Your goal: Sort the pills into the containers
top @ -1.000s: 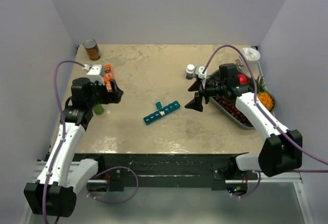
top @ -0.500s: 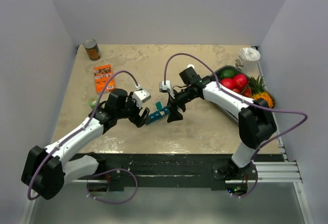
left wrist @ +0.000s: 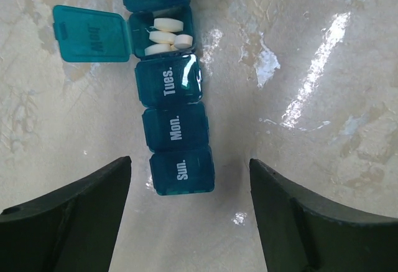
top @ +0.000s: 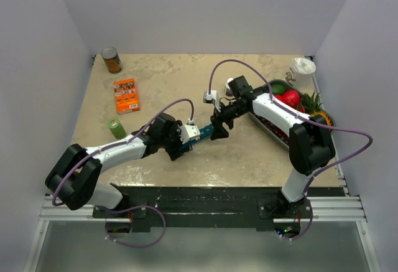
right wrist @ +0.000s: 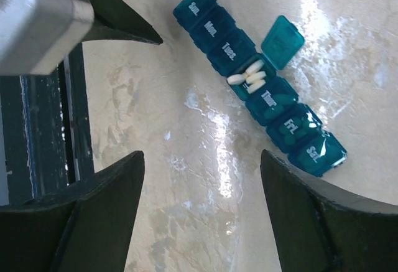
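The teal pill organiser [top: 199,135] lies mid-table, a strip of lidded day compartments. One lid stands flipped open [left wrist: 93,34], and several white pills [left wrist: 166,34] lie in that compartment [right wrist: 249,78]. My left gripper [top: 185,144] is open and low at the strip's "Sun." end [left wrist: 181,172]. That end sits between its fingertips [left wrist: 189,163] without touching either. My right gripper [top: 217,129] is open over bare tabletop [right wrist: 202,155] by the other end. The organiser [right wrist: 258,85] lies just beyond its right finger, "Sat." end nearest.
A grey tray [top: 273,132] of fruit stands at the right edge, with a white cup [top: 303,66] behind it. On the left are a tin can [top: 112,60], an orange box [top: 126,94] and a green roll [top: 115,126]. The table's dark front edge [right wrist: 37,135] is close.
Both arms swung in from the table's sides to the organiser, the left to its near end, the right to its far end. Both sets of jaws narrowed slightly.
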`<state>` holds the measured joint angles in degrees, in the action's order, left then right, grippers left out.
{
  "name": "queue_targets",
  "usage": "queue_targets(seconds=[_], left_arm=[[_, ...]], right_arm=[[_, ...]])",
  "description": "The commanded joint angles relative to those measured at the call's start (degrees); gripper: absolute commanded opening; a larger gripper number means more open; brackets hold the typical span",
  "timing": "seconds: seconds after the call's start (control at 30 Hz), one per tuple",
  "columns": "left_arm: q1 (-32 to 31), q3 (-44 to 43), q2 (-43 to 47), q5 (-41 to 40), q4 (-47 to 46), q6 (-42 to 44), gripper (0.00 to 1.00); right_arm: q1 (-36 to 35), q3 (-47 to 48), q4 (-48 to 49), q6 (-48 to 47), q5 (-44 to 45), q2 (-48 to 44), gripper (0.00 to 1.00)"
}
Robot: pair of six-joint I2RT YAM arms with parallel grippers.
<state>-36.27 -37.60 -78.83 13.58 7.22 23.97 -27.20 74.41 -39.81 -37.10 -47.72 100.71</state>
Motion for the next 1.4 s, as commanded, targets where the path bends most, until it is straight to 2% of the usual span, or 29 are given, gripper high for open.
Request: queue_targets(seconds=[0.0, 0.1, 0.17, 0.3, 0.43, 0.47, 0.6, 0.7, 0.9, 1.17, 1.37], left_arm=[[-0.73, -2.29, -3.51, -2.24, -3.27, 4.25, 0.8], [-1.08, -2.91, -5.28, -3.56, -3.53, 4.25, 0.76], [-1.34, -3.44, -6.16, -3.91, -3.18, 4.25, 0.7], [-2.48, -4.05, -8.44, -5.76, -2.66, 4.25, 0.61], [-2.93, -4.84, -9.68, -6.29, -1.95, 3.81, 0.42], [-3.1, -4.76, -9.68, -6.29, -1.95, 3.89, 0.33], [-3.54, -4.58, -9.06, -5.33, -2.13, 3.54, 0.22], [-4.07, -4.32, -8.71, -3.84, -2.39, 3.63, 0.2], [-5.65, -2.65, -8.01, 1.43, -1.86, 6.97, 0.19], [-7.32, -2.3, -8.27, 5.22, -1.16, 8.46, 0.18], [-7.76, -2.21, -8.54, 5.49, -1.51, 8.38, 0.17]], right_arm=[[1.8, -0.58, 0.61, 1.41, -3.25, -2.71, 0.74], [2.5, -0.93, 1.4, 2.64, -3.51, -2.79, 0.67], [2.85, -1.37, 2.45, 3.44, -3.69, -2.97, 0.63], [3.21, -1.99, 3.6, 5.8, -4.57, -2.27, 0.49], [3.29, -2.95, 5.18, 8.18, -6.85, -0.96, 0.41], [3.21, -3.57, 6.23, 8.8, -7.29, -0.69, 0.4], [3.21, -4.01, 6.94, 10.82, -9.66, 1.94, 0.31], [3.21, -4.01, 7.9, 12.66, -9.32, 3.7, 0.25], [4.17, -4.27, 13.35, 18.28, -7.39, 3.53, 0.27], [5.23, -6.82, 22.67, 26.99, 4.03, 3.88, 0.23], [4.27, -6.47, 22.85, 27.35, 2.73, 6.61, 0.22]])
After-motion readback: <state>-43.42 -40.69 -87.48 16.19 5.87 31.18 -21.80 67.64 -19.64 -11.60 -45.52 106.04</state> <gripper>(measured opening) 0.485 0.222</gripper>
